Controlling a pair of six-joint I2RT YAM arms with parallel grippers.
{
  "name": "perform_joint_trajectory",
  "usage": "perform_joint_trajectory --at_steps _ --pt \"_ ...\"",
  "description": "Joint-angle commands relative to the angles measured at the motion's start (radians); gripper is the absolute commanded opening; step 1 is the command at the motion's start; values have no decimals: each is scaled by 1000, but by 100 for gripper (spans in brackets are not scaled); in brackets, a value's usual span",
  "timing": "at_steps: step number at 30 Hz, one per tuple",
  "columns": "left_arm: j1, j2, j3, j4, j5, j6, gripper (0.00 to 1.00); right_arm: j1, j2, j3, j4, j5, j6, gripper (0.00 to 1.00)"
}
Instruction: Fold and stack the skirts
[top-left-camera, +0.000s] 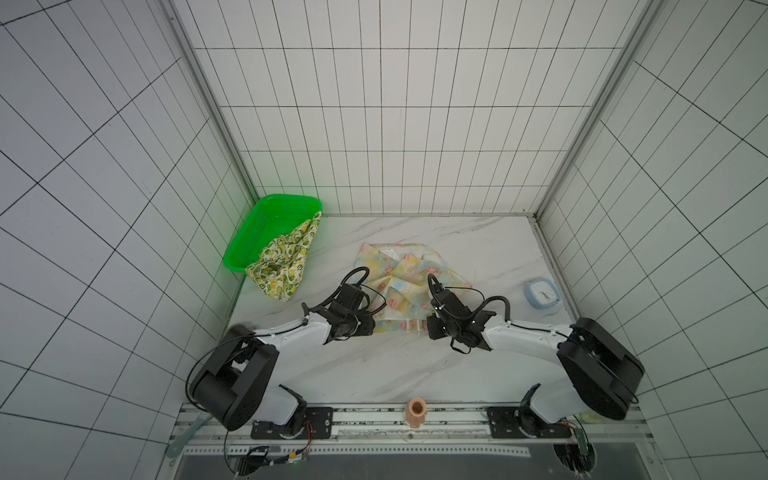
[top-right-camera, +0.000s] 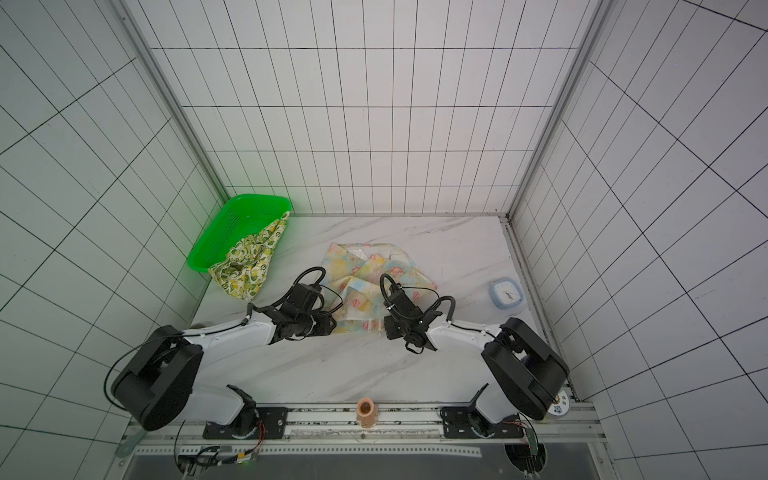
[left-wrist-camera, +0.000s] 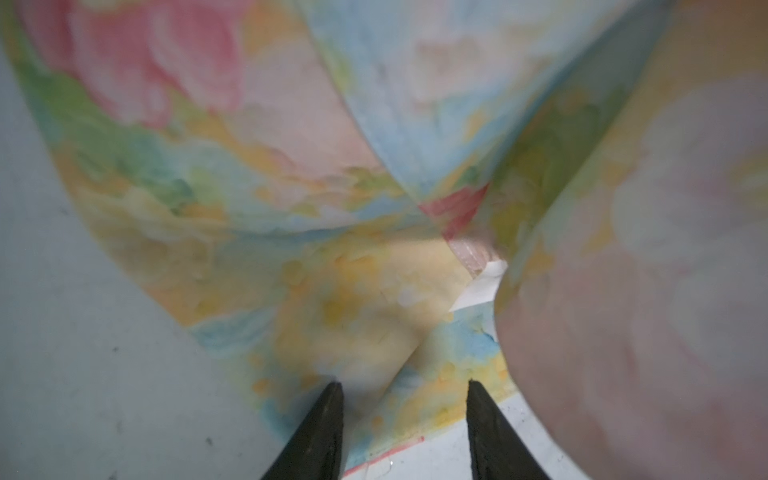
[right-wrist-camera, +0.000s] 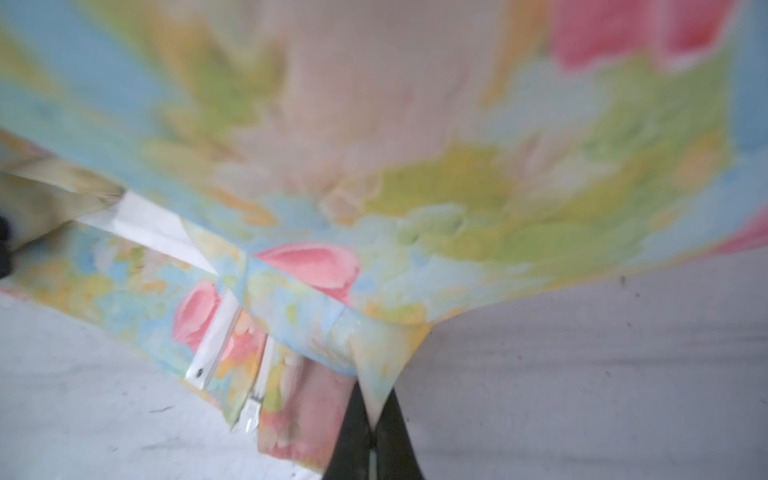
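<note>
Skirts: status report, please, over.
Right gripper shut on pastel skirt corner. Left gripper open over its edge. Lemon skirt hangs over green basket rim. Clock off to side, clear.

1. White marble-patterned tabletop (top-left-camera: 374, 374), closed in by tiled walls (top-left-camera: 374, 124) on the far, left and right sides.
2. Far left corner: bright green basket (top-left-camera: 266, 216) set on the surface, close against the left wall.
3. Lemon-print skirt (top-left-camera: 282, 270) spilling over the basket's near rim, lower part resting on the tabletop.
4. Centre: pastel floral skirt (top-left-camera: 409, 270), crumpled, layers overlapping, apart from the basket.
5. Right side: small pale blue clock (top-left-camera: 544, 293), face visible from above, near the right wall, clear of the floral skirt.
</note>
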Motion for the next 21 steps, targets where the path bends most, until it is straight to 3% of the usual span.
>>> perform_joint_trajectory --at_steps 1,9,12,13,16,21 --pt "-2 44 -5 12 -67 -21 48 5 -89 30 -71 -7 30 0" --pt "0 102 -2 36 -114 -14 46 4 -207 -73 -147 -19 95 0" --pt "0 103 1 33 -114 -6 46 4 -223 -94 -147 -3 98 33" --pt "0 97 -2 36 -105 -4 46 4 -223 -88 -149 3 91 39" --pt "-9 51 -30 83 -62 9 47 21 -192 -51 -129 15 50 45" --pt "-11 -3 -50 88 -55 14 48 77 -82 65 -106 45 -37 43"
